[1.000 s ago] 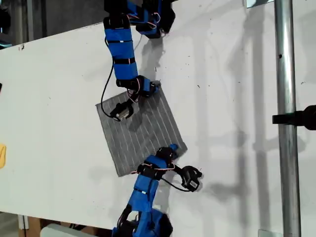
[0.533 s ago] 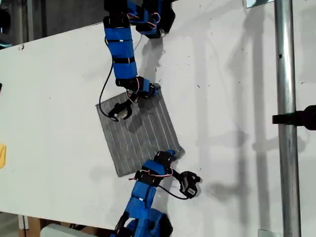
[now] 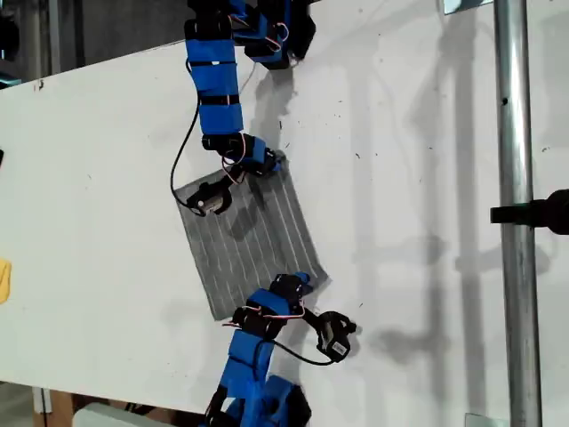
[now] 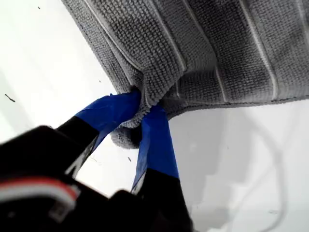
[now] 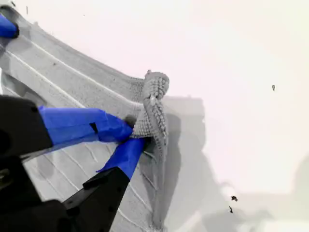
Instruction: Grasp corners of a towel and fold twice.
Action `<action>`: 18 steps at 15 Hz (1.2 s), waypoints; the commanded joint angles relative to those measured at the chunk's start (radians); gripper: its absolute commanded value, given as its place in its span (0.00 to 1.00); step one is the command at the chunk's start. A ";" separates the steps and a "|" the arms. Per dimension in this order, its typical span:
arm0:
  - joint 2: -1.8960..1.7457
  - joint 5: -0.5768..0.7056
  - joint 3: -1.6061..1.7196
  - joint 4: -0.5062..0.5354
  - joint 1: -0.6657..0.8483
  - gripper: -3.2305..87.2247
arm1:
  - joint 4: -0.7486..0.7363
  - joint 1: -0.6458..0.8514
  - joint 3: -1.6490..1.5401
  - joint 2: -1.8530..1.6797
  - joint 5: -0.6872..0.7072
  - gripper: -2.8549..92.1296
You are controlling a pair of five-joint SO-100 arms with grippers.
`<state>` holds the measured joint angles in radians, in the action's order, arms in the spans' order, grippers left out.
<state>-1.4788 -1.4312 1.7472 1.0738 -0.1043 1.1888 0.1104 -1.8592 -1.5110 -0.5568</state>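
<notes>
The grey striped towel (image 3: 244, 236) lies flat on the white table (image 3: 427, 178), tilted. In the exterior view its two right corners are both held. My first gripper (image 3: 302, 283) is on the lower arm and is shut on the lower right corner. The first wrist view shows its blue fingers (image 4: 157, 140) pinching that bunched corner (image 4: 126, 137), with the towel (image 4: 217, 48) spreading beyond. My second gripper (image 3: 274, 162), on the upper arm, is shut on the upper right corner. There the cloth stands up as a small peak (image 5: 154, 96) between the pads (image 5: 108, 126).
A metal pole (image 3: 516, 213) with a black clamp (image 3: 542, 212) runs down the exterior view's right. Both arm bases stand at the table's upper and lower edges. A yellow object (image 3: 4, 280) sits at the exterior view's left edge. Dark floor shows beyond the upper left table edge.
The lower arm has drawn back down and to the exterior view's left, taking the lower right corner with it. The upper arm's wrist has risen a little, still over its corner.
</notes>
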 commanded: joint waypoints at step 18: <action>0.272 -0.195 -0.060 -0.169 -0.084 0.00 | -0.003 -0.046 0.072 0.006 -0.043 0.03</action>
<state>-1.1674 -1.6137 1.6598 0.9219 -0.1779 1.1766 0.0752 -1.8592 -1.4926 -0.5906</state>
